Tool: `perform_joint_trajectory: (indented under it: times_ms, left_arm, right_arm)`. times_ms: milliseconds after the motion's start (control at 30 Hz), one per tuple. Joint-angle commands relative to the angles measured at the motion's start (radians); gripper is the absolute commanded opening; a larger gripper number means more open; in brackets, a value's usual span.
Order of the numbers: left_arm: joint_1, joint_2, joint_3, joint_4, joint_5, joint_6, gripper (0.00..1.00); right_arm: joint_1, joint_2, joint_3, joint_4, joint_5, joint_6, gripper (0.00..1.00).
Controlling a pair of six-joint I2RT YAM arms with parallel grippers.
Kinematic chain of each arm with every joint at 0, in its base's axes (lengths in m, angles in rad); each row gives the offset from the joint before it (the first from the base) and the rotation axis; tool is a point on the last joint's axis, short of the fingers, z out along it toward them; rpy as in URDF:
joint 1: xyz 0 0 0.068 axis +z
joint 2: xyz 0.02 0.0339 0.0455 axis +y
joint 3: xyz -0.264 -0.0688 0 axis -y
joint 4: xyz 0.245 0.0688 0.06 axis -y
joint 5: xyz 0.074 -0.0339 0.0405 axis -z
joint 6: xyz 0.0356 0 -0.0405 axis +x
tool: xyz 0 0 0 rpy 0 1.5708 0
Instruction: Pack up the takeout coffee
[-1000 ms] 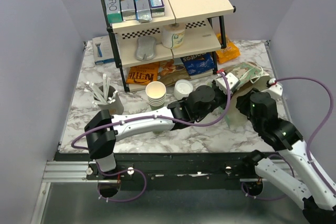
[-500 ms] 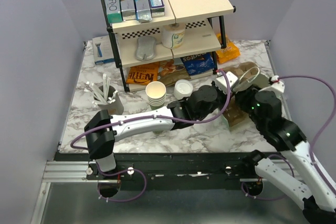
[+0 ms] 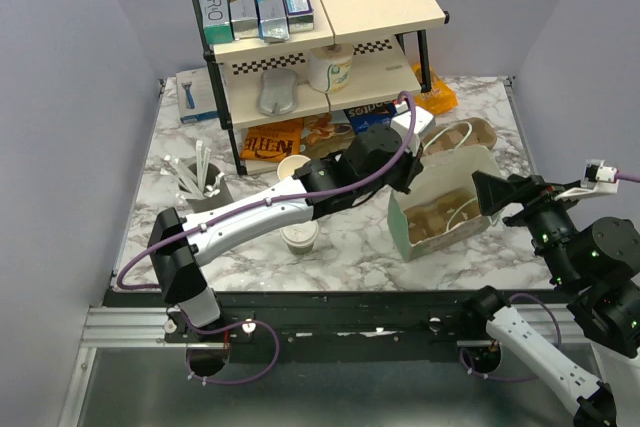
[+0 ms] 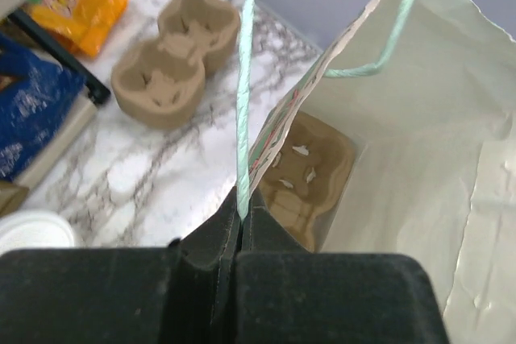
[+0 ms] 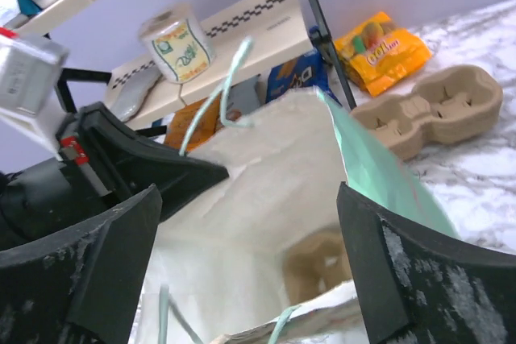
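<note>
Currently the left end effector point(image 4: 242, 219) is clenched on one green twine handle point(image 4: 246, 78) of the pale paper bag with green sides point(image 3: 440, 212). The bag stands open toward the bench's point(image 3: 200, 142) right edge, with a brown cardboard cup carrier point(image 4: 310, 171) lying inside. The right end effector point(image 5: 248, 215) hangs released, fingers wide, beside the bag's mouth. Of the lidded cream paper coffee cup point(image 4: 28, 231) the white lid and part of the side show; it sits outside the bag on the bench, in front of the stack of paper cups.
</note>
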Motion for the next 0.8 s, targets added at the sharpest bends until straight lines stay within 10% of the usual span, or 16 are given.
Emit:
perform_joint_trajectory:
  times_ms: [0, 300, 633, 767]
  left_arm:
    - [0.046, -0.066, -0.019, -0.216, 0.165, -0.045, 0.0]
    - [0.107, -0.028, -0.04, -0.259, 0.292, -0.017, 0.0]
    - [0.129, -0.063, -0.028, -0.251, 0.233, -0.005, 0.75]
    - [0.13, -0.109, -0.025, -0.265, 0.18, -0.005, 0.91]
  right_arm:
    - [0.005, 0.024, 0.028, 0.055, -0.078, -0.055, 1.0]
    - [0.005, 0.095, 0.036, 0.047, -0.068, -0.048, 1.0]
    - [0.005, 0.117, 0.03, 0.056, -0.118, -0.141, 1.0]
    - [0.005, 0.11, 0.04, 0.101, -0.167, -0.184, 1.0]
